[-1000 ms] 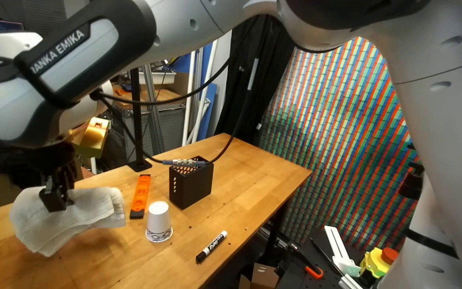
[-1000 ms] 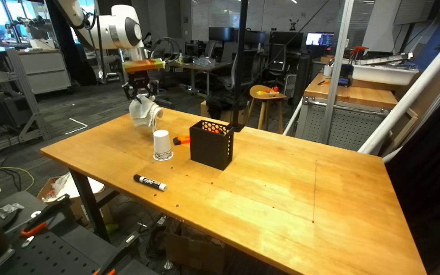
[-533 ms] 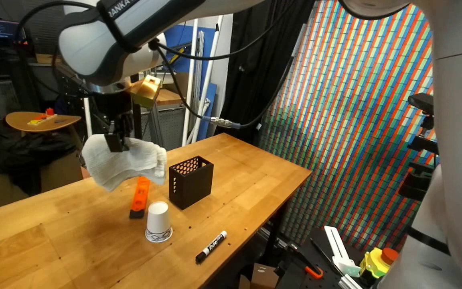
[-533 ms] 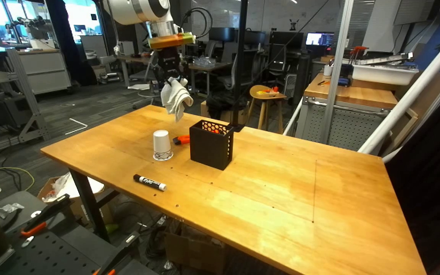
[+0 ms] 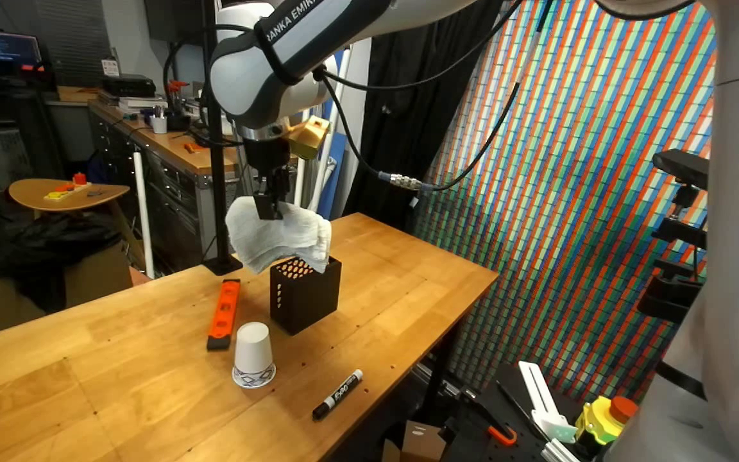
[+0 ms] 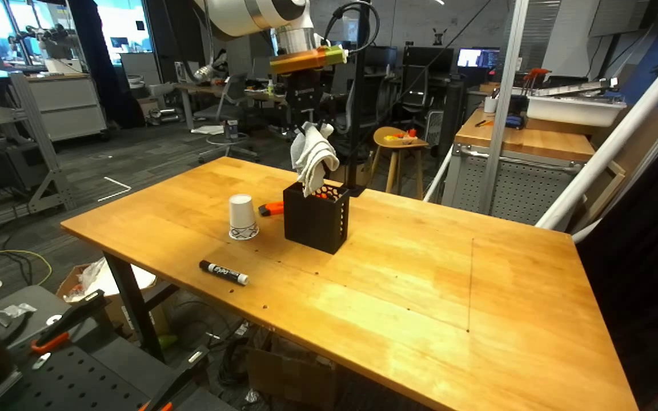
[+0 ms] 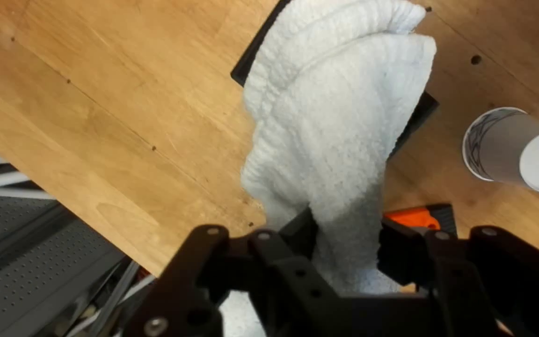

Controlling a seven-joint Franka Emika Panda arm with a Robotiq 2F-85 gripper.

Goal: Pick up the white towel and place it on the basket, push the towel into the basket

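Transport seems in hand: fingers (image 7: 398, 250), parted only by the gripped white towel (image 7: 330, 126), dangle it partly over the honeycomb-sided basket (image 6: 313, 221); next, likely centre, then lower.

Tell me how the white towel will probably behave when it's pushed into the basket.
The white towel looks floppy: it droops in folds from the hand, so it will likely crumple when pushed. Its fuzzy surface may drag on the basket. Its layered folds could spring back a little.
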